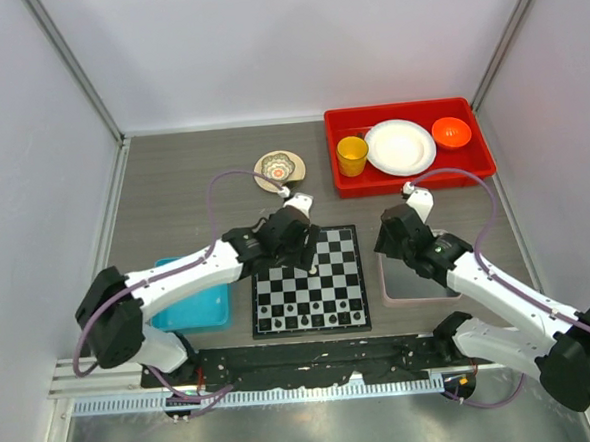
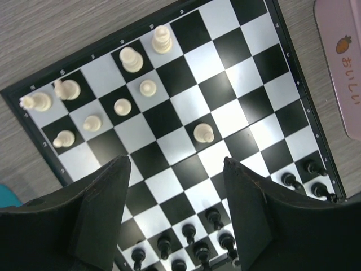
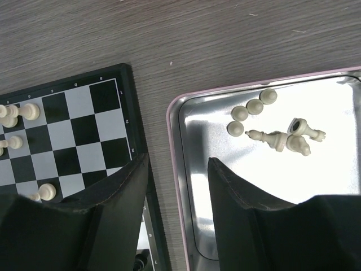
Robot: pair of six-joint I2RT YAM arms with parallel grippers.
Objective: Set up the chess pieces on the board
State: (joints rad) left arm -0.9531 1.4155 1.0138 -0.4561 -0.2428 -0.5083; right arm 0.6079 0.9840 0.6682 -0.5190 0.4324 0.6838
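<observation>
The board (image 1: 348, 240) lies in the middle of the table. Several cream chess pieces (image 2: 131, 59) stand on its far left squares, and a lone cream pawn (image 2: 203, 133) stands further in. My left gripper (image 1: 305, 260) hovers over the board's far left part, open (image 2: 177, 166) with nothing between its fingers. More cream chess pieces (image 3: 276, 135) lie loose in the pink-rimmed metal tray (image 3: 172, 147) right of the board (image 3: 84, 127). My right gripper (image 3: 177, 166) stands open and empty over the tray's left rim, short of those pieces.
Black pieces (image 2: 194, 243) fill the board's near rows. A blue bin (image 1: 195, 309) sits left of the board. A red bin (image 1: 413, 179) at the back right holds a yellow cup (image 1: 352, 155), a white plate (image 1: 400, 146) and an orange bowl (image 1: 451, 131). A small dish (image 1: 279, 169) stands behind the board.
</observation>
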